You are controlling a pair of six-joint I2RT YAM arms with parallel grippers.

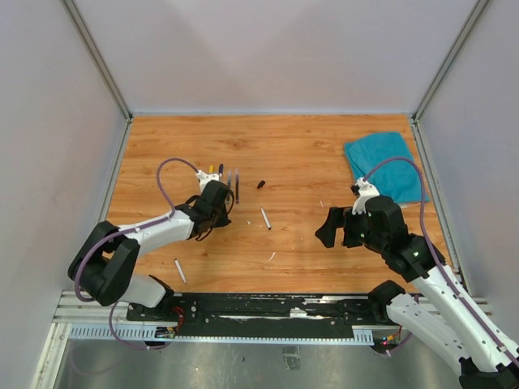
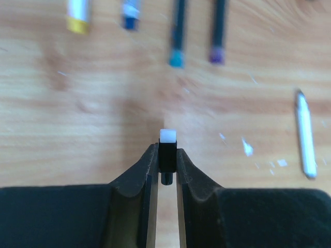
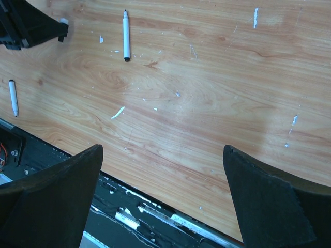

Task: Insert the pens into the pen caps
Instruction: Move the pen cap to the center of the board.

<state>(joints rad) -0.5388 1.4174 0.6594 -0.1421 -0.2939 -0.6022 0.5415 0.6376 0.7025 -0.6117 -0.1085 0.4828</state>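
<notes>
Securing a cap is judged to be the step in hand: the left jaws are closed against both sides of a stubby black pen cap (image 2: 166, 157) with a white end, pinched at the very fingertips and pointing away from the wrist. Whether it is lifted off the worktop (image 1: 308, 146) cannot be told. Just beyond it four pens lie side by side: a yellow-ended pen (image 2: 78, 18), a blue-ended pen (image 2: 130, 14), a teal-ended pen (image 2: 177, 36) and a purple-ended pen (image 2: 217, 33). It cannot be made out whether those coloured ends are caps already fitted. A white pen (image 2: 305, 135) lies apart to the right of the held cap, a second white pen (image 1: 179, 270) lies near the left arm's base, and a loose black cap (image 1: 261, 184) rests beyond the middle of the worktop. The right jaws stand wide apart with nothing between them, poised over bare wood well apart from every pen; a teal cloth (image 1: 388, 166) lies behind them. For the next move a pen would have to be taken, most readily the nearer white one. A low, centred pinch is called for on so thin a barrel, after which its tip must be lined up squarely with the cap's open end. Which end is open is not shown.
</notes>
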